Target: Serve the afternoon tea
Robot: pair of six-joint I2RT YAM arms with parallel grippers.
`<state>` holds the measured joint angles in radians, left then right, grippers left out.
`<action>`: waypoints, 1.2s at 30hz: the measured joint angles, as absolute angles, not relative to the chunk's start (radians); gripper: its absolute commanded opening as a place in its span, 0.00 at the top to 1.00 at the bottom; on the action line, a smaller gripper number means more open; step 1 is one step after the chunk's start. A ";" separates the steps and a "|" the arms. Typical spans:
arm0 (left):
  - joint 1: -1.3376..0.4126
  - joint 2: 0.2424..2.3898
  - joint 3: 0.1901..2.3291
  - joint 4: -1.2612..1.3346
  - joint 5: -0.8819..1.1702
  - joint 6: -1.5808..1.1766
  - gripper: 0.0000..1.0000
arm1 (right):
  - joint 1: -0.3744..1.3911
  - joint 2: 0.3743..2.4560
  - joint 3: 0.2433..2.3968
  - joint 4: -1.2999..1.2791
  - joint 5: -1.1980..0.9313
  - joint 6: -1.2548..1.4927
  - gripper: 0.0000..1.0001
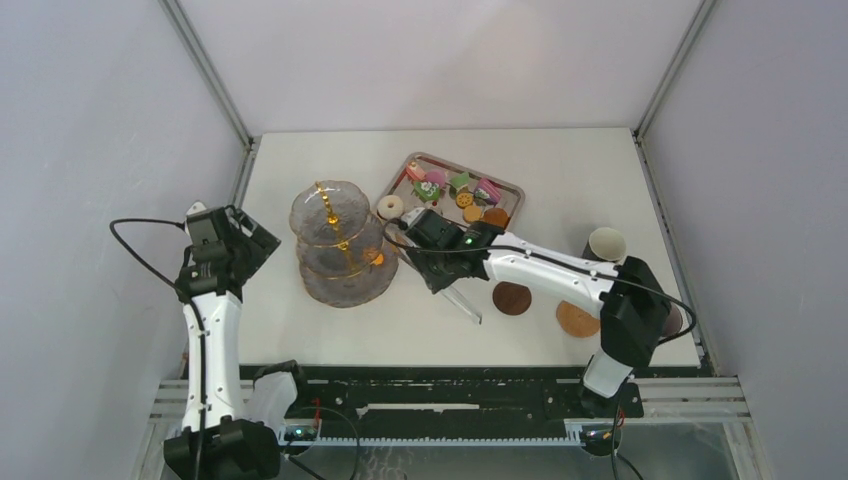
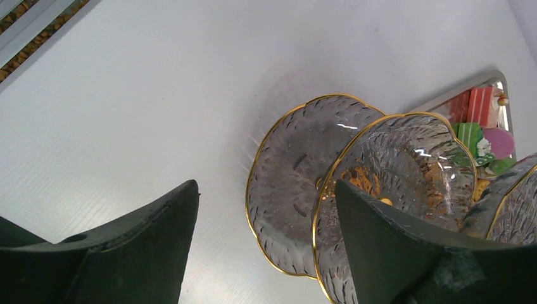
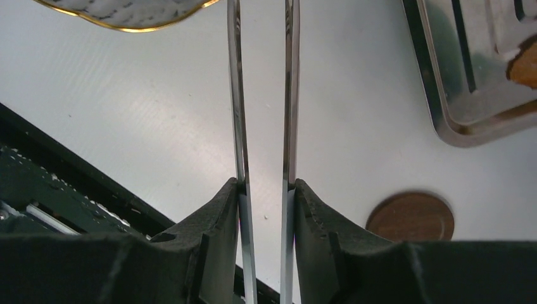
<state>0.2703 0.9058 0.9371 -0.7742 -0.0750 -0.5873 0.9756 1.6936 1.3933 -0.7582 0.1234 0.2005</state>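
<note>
Steel tongs sit clamped in right gripper.

My counter carries the glass stand at nine o'clock, the steel tray at twelve, and the coasters and cup toward four.

The left gripper hung open, its arm reaching forward. The right gripper pinched metal tongs, arm stretched leftward.

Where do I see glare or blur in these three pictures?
Top external: soft, even light, nothing blurred. Left wrist: white glints on the glass stand. Right wrist: the tongs shine in bright streaks; the steel tray mirrors dark shapes.
</note>
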 measured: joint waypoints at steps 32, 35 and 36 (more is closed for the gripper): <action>0.270 0.776 1.098 -0.879 -0.043 -0.548 0.15 | 0.674 1.740 1.335 -0.789 -0.002 0.181 0.55; 0.270 0.776 1.098 -0.878 -0.032 -0.545 0.15 | 0.676 1.767 1.386 -0.796 -0.002 0.181 0.54; 0.270 0.776 1.098 -0.878 -0.020 -0.542 0.15 | 0.677 1.780 1.406 -0.796 -0.002 0.181 0.54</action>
